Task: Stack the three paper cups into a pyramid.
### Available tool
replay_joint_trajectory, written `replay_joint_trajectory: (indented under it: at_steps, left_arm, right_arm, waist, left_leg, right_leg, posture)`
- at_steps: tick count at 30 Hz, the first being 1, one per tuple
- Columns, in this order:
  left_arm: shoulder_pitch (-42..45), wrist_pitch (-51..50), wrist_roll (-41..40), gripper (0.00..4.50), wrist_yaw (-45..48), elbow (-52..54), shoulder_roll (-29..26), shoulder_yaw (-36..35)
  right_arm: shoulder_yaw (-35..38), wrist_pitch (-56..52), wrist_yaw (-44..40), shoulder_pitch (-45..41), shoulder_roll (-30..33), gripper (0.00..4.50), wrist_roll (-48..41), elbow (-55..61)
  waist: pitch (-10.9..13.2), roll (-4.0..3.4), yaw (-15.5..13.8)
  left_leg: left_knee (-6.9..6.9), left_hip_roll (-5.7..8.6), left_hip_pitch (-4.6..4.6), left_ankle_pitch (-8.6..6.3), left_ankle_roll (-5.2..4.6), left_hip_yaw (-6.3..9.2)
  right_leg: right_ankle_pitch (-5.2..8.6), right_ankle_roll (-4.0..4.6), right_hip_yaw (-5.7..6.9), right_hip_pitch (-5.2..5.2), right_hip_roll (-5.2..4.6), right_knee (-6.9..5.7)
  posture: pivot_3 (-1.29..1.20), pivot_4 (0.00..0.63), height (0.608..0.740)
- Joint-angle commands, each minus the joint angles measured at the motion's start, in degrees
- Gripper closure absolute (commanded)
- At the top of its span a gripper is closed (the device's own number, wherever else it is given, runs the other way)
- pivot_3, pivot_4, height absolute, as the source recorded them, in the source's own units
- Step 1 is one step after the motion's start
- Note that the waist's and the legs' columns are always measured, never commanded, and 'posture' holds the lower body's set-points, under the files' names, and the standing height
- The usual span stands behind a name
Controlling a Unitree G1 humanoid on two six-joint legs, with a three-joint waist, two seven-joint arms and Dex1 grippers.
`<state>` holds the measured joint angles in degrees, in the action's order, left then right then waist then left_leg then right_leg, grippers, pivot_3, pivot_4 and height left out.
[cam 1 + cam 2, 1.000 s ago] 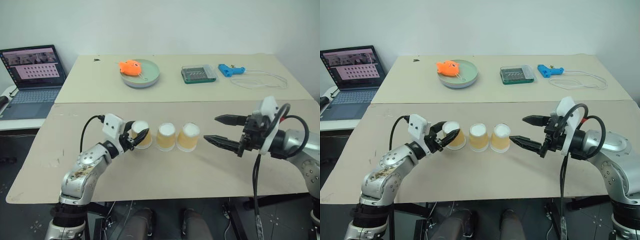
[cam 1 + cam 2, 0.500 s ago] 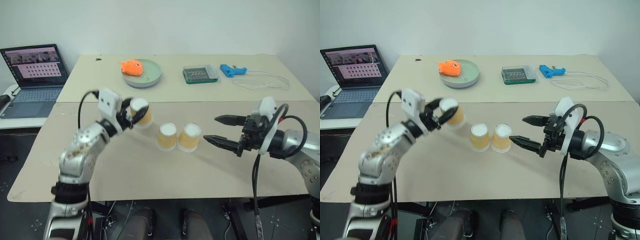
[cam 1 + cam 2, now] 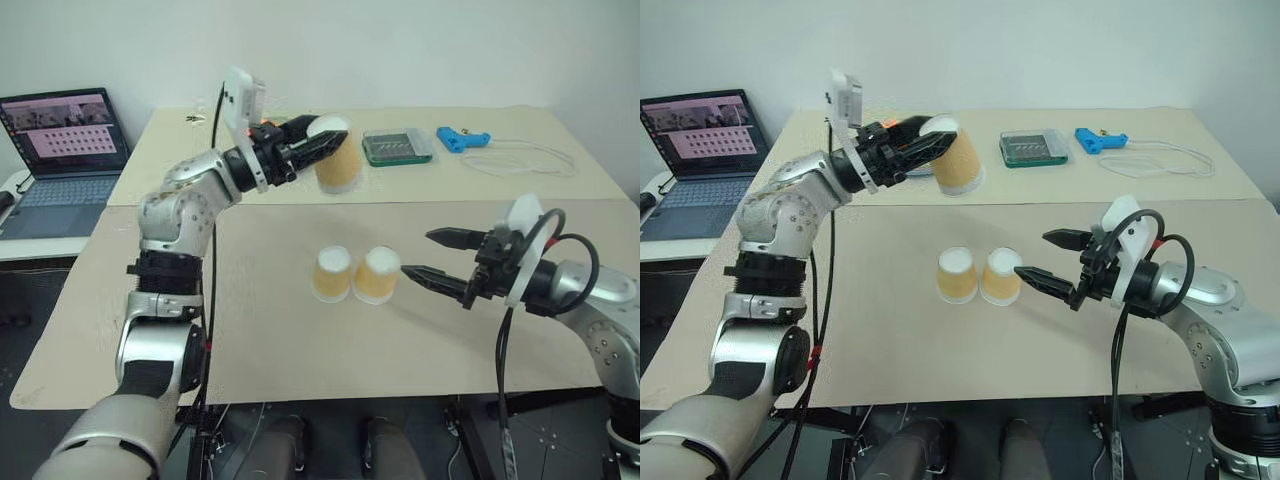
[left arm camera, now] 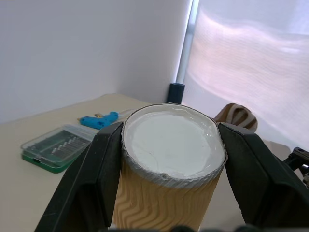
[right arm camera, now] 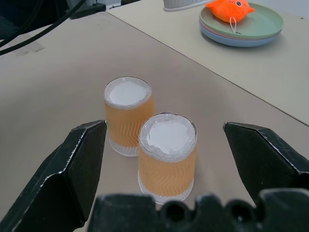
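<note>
Non-task items on the two tables and side desk

An open laptop [image 3: 62,150] sits on a side desk at far left. On the far table [image 3: 560,180]: a plate [image 5: 244,28] bearing an orange toy [image 5: 228,9], a clear case [image 3: 397,147] with a green base, a blue tool [image 3: 461,139], and a looped white cord [image 3: 525,158] beside it.

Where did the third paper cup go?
The third paper cup is up in the air, held upside down in the left gripper, above and behind the two cups standing side by side on the table.
</note>
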<state>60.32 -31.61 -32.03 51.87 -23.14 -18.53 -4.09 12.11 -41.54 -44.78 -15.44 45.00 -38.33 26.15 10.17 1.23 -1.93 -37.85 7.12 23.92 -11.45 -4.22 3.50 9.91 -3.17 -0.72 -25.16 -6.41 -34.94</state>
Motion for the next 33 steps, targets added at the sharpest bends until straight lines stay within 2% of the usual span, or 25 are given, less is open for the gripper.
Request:
replay_joint_trajectory:
  at_steps: [1,9,17,22,33]
  left_arm:
    - [4.2,-1.3,-0.3,1.35,7.7,-3.0,0.6,2.4]
    - [4.9,-2.4,2.8,1.35,16.0,-4.1,1.0,8.1]
    - [9.2,-1.7,7.8,1.35,22.5,-5.7,-2.3,12.7]
    - [10.1,0.4,9.8,1.35,24.6,-7.7,-2.6,13.0]
    - [6.1,-0.1,11.4,1.35,26.1,-3.9,-2.0,14.0]
  right_arm:
    - [2.1,1.7,1.3,0.8,-0.4,0.00,-0.2,3.2]
    - [2.9,1.4,3.4,2.8,-0.6,0.00,-0.6,4.9]
    - [2.1,1.8,4.1,2.8,-1.0,0.00,-0.3,4.6]
    - [1.5,1.9,4.1,2.3,-1.2,0.00,-0.1,4.3]
    - [1.6,1.6,3.9,2.1,-0.8,0.00,0.1,4.0]
  waist:
    - [0.0,0.00,0.0]
    - [0.0,0.00,0.7]
    - [0.0,0.00,1.3]
    - [0.0,0.00,1.3]
    - [0.0,0.00,1.3]
  left_leg:
    - [0.00,0.00,0.05,0.00,0.00,0.00]
    - [0.00,0.01,0.07,-0.01,0.00,0.00]
    - [-0.01,0.00,0.09,0.00,-0.01,0.00]
    - [-0.01,0.00,0.09,0.01,-0.01,0.00]
    - [-0.01,0.00,0.11,0.02,-0.05,0.00]
  right_leg:
    - [0.00,0.00,0.00,-0.04,-0.01,-0.01]
    - [-0.01,-0.02,-0.02,-0.03,-0.03,0.00]
    - [-0.01,-0.03,-0.02,-0.06,-0.02,0.00]
    - [-0.01,-0.03,-0.02,-0.06,-0.02,0.00]
    - [-0.02,-0.02,-0.03,-0.09,-0.02,-0.02]
  posture:
    - [0.00,0.150,0.730]
    - [0.00,0.150,0.730]
    - [0.00,0.150,0.730]
    - [0.00,0.150,0.730]
    - [0.00,0.150,0.730]
